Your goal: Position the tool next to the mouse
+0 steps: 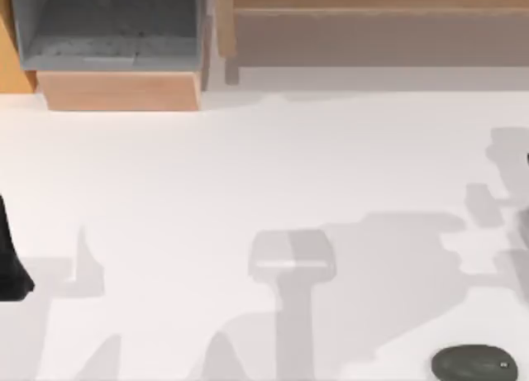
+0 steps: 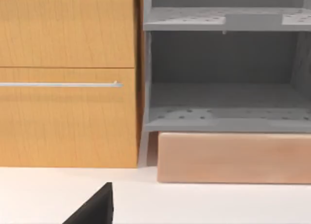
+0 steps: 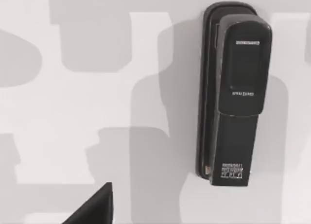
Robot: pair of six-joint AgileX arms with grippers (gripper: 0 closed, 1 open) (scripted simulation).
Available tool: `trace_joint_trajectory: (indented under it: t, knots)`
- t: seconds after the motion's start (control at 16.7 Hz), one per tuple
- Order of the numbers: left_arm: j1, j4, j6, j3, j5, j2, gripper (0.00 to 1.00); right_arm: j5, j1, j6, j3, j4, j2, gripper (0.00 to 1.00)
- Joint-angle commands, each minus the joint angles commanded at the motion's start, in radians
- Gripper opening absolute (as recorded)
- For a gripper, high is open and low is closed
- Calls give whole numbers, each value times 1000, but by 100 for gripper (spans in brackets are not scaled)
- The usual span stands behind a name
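The tool is a black stapler (image 3: 235, 93) lying flat on the white table, seen from above in the right wrist view. A dark corner of my right gripper (image 3: 95, 208) shows at that view's edge, apart from the stapler and holding nothing that I can see. The mouse (image 1: 474, 364) is a small dark grey-green oval with a white dot, at the front right of the table in the top view. My left arm (image 1: 10, 261) is parked at the table's left edge, and a dark corner of my left gripper (image 2: 95, 209) faces the cabinet.
At the back left stand a grey open shelf unit (image 1: 107, 30) on a wooden base (image 1: 120, 90) and a wooden cabinet (image 2: 68, 78) with a thin metal handle (image 2: 58, 84). A long wooden board (image 1: 380, 21) runs along the back right. Arm shadows fall across the table's middle.
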Motion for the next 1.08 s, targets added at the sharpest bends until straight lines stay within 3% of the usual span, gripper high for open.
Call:
trace_joint_trajectory:
  t: [0.42,0.78,1.08]
  knots:
    - [0,0,0,0,0,0,100,8,-5,-2,230,-151,290,100]
    - [0,0,0,0,0,0,100,8,-1,-1,228,-148,294,100]
    - [0,0,0,0,0,0,100,9,-4,1,154,-11,352,100]
